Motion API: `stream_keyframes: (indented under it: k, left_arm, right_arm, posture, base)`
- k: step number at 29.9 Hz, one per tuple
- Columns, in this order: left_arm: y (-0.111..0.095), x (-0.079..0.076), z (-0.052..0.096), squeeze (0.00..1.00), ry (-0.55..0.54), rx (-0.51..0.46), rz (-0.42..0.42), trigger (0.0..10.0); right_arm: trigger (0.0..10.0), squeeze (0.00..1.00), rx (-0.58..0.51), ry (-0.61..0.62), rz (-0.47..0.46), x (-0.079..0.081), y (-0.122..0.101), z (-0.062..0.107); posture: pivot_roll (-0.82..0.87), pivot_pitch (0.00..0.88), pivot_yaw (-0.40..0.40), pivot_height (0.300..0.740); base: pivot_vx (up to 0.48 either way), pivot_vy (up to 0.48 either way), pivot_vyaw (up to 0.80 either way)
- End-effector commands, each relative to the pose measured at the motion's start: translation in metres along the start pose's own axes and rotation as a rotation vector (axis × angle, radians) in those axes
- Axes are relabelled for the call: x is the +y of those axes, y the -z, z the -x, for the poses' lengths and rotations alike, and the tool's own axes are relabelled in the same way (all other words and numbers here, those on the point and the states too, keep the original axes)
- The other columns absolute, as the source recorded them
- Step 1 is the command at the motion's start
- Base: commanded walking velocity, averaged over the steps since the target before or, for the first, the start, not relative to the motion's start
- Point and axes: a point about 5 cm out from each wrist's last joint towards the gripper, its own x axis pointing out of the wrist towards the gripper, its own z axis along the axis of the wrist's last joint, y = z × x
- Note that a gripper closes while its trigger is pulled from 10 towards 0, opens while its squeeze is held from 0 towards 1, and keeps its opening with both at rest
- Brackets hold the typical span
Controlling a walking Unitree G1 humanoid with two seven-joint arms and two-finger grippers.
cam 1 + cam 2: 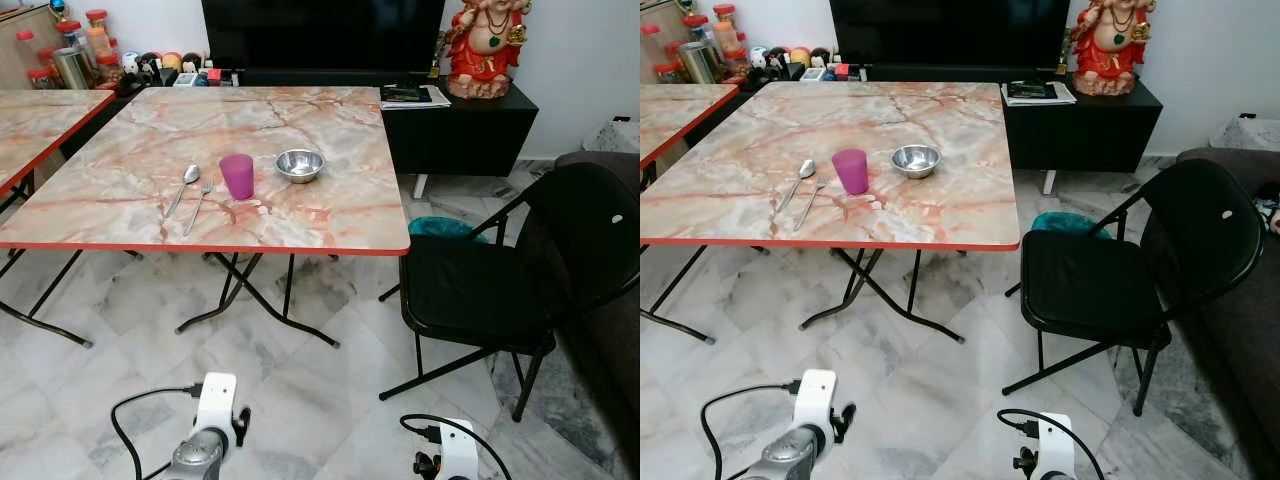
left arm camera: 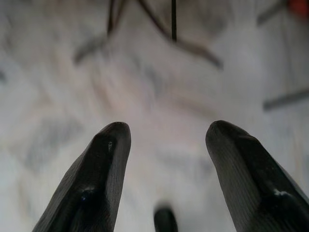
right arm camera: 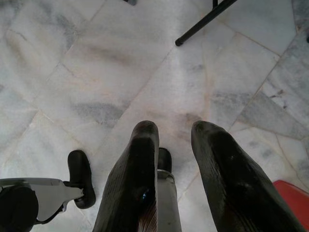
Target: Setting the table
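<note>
Near the front edge of the marble-patterned folding bench with its red rim, we see a steel spoon and a steel fork side by side, a purple plastic cup just beside them, then a round steel bowl. A black folding chair stands off the bench's front right corner. Our left gripper and right gripper hang low over the marble floor, both pairs of jaws parted and empty.
</note>
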Motion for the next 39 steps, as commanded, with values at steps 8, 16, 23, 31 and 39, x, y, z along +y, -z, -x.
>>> stream_keyframes:
  k: [8,16,23,31,39]
  left_arm:
    - [-0.076,-0.005,-0.003,0.00,-0.007,-0.414,-0.053,10.0]
    - [-0.134,-0.020,0.014,0.00,0.015,-0.731,-0.075,10.0]
    - [-0.188,-0.031,0.015,0.00,0.015,-0.861,-0.038,10.0]
    - [-0.209,-0.036,0.018,0.00,0.031,-0.900,-0.025,10.0]
    - [-0.213,-0.032,0.018,0.00,0.014,-0.902,-0.003,10.0]
  right_arm:
    - [10.0,0.00,-0.013,-0.006,0.000,0.002,-0.003,-0.001]
    - [10.0,0.00,-0.019,-0.009,0.003,0.003,-0.006,-0.001]
    - [10.0,0.00,-0.027,-0.005,0.008,0.003,-0.009,-0.002]
    - [10.0,0.00,-0.028,0.007,0.001,0.001,-0.008,-0.001]
    - [10.0,0.00,-0.024,0.005,0.006,0.001,-0.007,-0.001]
  posture:
    - [-0.09,0.000,-0.020,0.740]
    - [-0.08,0.000,-0.024,0.740]
    - [-0.08,0.000,-0.026,0.740]
    - [-0.09,0.000,-0.019,0.740]
    - [-0.09,0.000,-0.019,0.740]
  base:
    - [0.000,0.000,0.00]
    - [0.000,0.000,0.00]
    - [0.211,0.000,0.00]
    - [0.348,0.000,0.00]
    - [0.362,0.000,0.00]
